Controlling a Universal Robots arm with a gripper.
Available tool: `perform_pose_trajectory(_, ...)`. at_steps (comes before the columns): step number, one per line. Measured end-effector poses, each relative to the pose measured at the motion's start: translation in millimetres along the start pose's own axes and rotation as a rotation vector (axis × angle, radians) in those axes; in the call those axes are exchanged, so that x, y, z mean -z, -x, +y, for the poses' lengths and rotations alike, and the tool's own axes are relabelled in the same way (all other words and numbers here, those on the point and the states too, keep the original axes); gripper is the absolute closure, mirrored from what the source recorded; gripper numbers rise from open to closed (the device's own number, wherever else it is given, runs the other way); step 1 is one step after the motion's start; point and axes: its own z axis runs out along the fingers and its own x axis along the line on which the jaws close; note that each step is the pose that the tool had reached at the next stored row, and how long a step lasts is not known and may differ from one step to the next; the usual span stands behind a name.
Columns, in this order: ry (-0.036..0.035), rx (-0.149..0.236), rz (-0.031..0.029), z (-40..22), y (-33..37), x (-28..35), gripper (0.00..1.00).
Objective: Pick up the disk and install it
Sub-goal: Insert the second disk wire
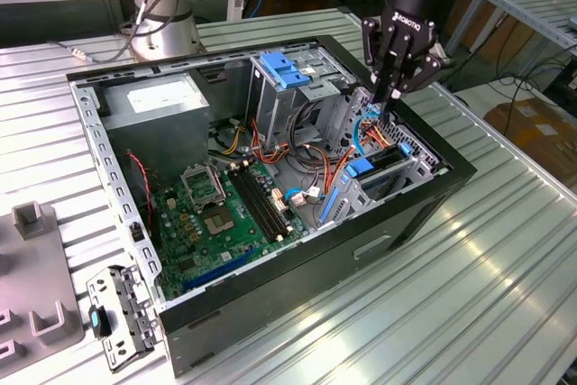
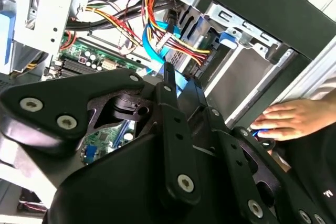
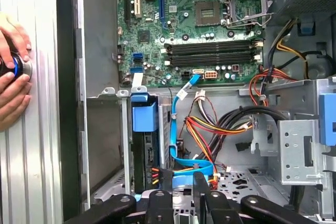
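The ribbed grey metal desk [image 1: 505,259] carries an open black metal computer case [image 1: 406,214]. Inside its lower bay sits the grey slab-shaped disk with blue plastic carrier [image 1: 365,169]. Above, the black gripper [image 1: 394,92] has its fingers [image 3: 200,192] part open, beside blue cables.

My exterior cam sits high and off to one side, looking down w/ the whole open computer case [image 1: 270,196] in frame. Both wrist cams ride close above the case interior, facing down past the gripper [image 3: 202,192] linkage. Both share the motherboard [image 3: 210,24], the colored wire bundle and a person's hand [image 2: 294,121].
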Motion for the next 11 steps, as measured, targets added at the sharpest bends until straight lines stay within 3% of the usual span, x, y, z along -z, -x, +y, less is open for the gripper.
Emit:
perform_pose_trajectory(1,0.0011,0.0,0.0027,0.0,0.1,1.0,0.7)
perform_pose_trajectory(3,0.0019,0.0,0.0157,-0.1,1.0,2.2,0.7)
perform_pose_trajectory(6,0.0019,0.0,0.0223,-0.6,3.8,2.0,0.7)
perform_pose_trajectory(11,0.001,-0.001,0.0384,-1.2,5.8,-7.9,0.7)
